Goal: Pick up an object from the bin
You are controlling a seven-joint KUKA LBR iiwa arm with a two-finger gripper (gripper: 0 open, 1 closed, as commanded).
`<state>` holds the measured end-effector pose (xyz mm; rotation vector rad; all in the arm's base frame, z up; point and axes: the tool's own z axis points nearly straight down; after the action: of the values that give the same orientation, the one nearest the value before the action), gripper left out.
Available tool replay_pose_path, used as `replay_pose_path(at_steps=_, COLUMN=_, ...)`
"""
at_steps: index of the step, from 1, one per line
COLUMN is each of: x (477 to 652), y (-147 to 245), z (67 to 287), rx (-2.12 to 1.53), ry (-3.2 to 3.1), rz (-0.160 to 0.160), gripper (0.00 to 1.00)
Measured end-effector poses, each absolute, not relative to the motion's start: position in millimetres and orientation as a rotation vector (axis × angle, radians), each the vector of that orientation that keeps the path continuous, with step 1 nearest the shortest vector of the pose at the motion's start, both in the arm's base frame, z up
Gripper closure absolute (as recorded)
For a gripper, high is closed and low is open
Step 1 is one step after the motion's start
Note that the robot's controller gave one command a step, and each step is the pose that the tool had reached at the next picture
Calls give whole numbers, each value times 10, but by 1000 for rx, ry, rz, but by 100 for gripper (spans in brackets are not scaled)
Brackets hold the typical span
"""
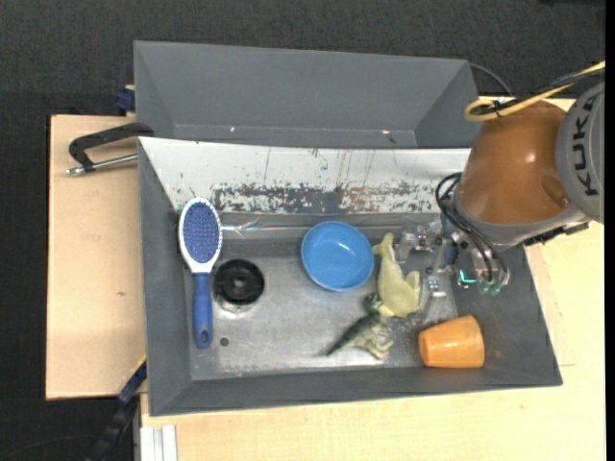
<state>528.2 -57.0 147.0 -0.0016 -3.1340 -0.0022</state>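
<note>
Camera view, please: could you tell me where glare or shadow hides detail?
In the camera view, the bin's back wall glares almost white; the gripper sits in shade under the arm's orange cover; the black round thing reads as a dark blot.

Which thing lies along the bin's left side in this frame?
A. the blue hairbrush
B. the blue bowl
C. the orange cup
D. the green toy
A: the blue hairbrush lies lengthwise by the left wall, while the blue bowl sits mid-bin and the green toy and orange cup lie further right.
</note>
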Motion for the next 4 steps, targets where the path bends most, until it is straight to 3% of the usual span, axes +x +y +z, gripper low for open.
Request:
replay_pose_path(at_steps=1, x=5482, y=-606, z=703, rx=511, ry=-3101, rz=-2, gripper=0)
replay_pose_path(at_steps=2, x=5506, y=-602, z=734, rx=513, ry=-3108, rz=0, gripper=100)
replay_pose_path(at_steps=3, x=5549, y=-764, z=1604, rx=573, ry=-3104, rz=7, gripper=100)
replay_pose_path(at_steps=4, x=5577, y=-987, z=3026, rx=578, ry=-3105, rz=9, gripper=100)
